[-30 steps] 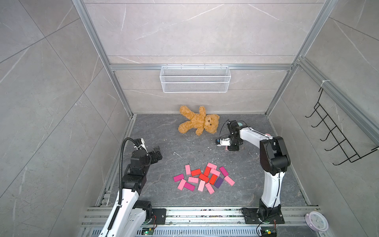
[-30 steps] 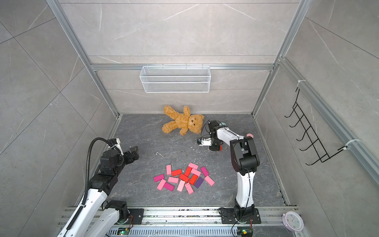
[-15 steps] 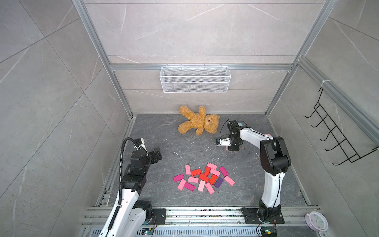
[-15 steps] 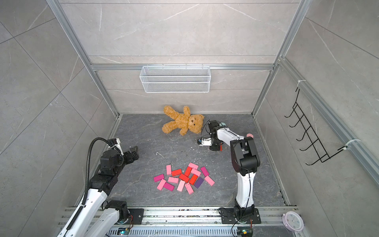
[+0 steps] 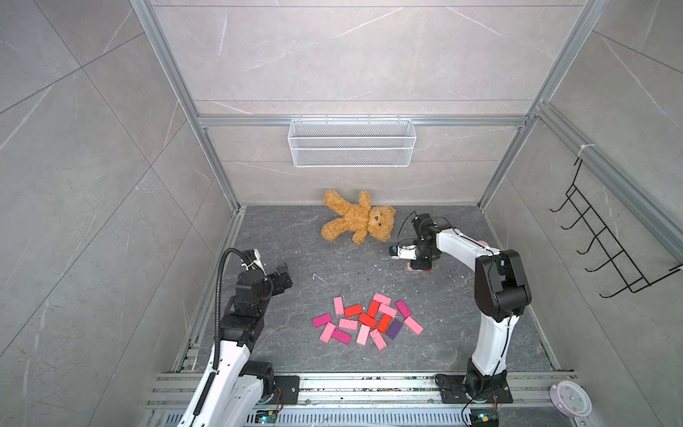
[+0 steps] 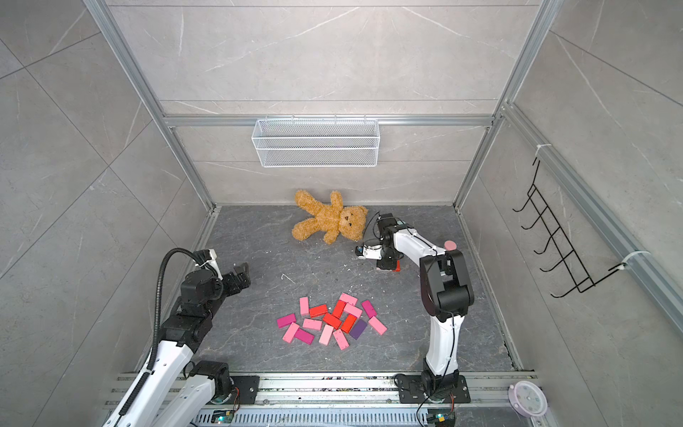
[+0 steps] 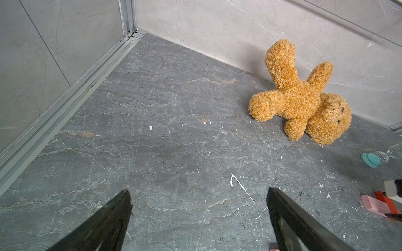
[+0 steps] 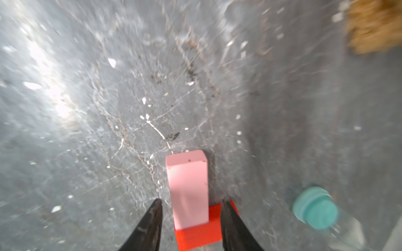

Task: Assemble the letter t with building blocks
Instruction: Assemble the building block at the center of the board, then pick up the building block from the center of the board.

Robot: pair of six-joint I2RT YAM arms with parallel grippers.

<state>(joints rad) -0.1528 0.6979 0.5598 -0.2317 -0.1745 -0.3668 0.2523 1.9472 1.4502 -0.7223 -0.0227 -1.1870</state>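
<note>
Several pink, magenta, red and one purple building blocks [image 5: 366,321] [image 6: 332,321] lie scattered at the floor's front middle. Apart from them, near the teddy, a light pink block [image 8: 188,187] [image 7: 375,205] lies lengthwise with its near end at a red block [image 8: 200,232] [image 7: 385,198] set crosswise. I cannot tell if the pink one rests on it. My right gripper [image 8: 191,201] [image 5: 417,264] [image 6: 386,265] hangs low over this pair, open, with a gap between each fingertip and the pink block. My left gripper [image 7: 199,190] [image 5: 282,279] [image 6: 240,275] is wide open over bare floor at the left.
A brown teddy bear [image 5: 358,222] [image 7: 300,102] lies by the back wall, close to the right gripper. A teal-capped hourglass [image 8: 315,210] [image 7: 371,159] lies just beside the pink and red pair. A wire basket [image 5: 351,142] hangs on the back wall.
The right gripper's jaws have spread apart around the pink block, letting it go. The right arm has risen a little, the left arm stays where it was, and the pile has not moved.
</note>
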